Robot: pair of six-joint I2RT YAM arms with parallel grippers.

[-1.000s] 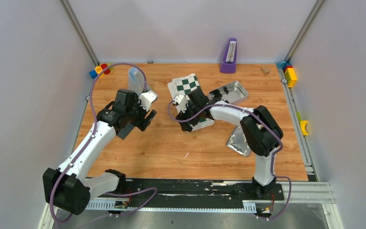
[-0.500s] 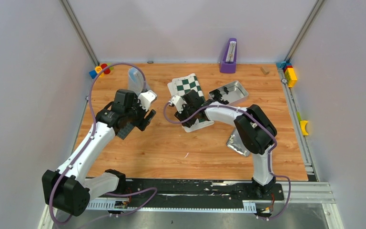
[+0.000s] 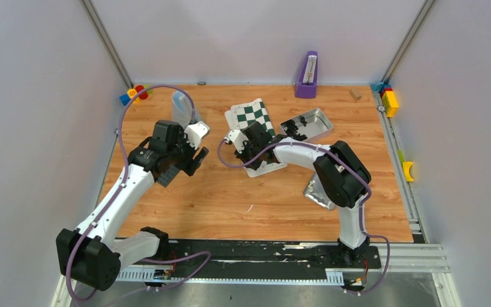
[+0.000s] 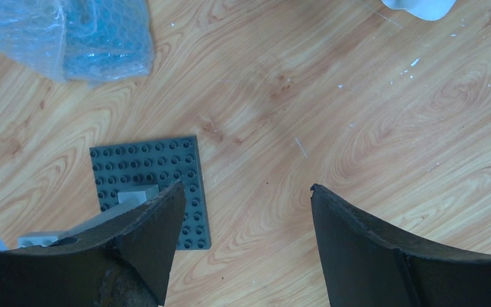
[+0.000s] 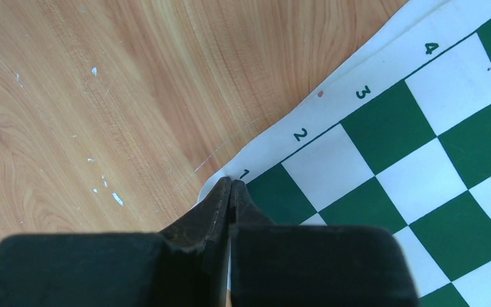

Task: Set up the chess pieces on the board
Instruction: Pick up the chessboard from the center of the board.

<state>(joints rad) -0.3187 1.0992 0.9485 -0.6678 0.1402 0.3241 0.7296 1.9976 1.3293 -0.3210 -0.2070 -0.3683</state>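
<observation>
Right end effector (image 5: 231, 183) pinches the board (image 5: 390, 128), whose numbered edge runs diagonally.

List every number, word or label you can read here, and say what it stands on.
"1": white border of the board.
"2": same border.
"3": same border.
"4": same border.
Any print on the purple object is too small to read.
</observation>
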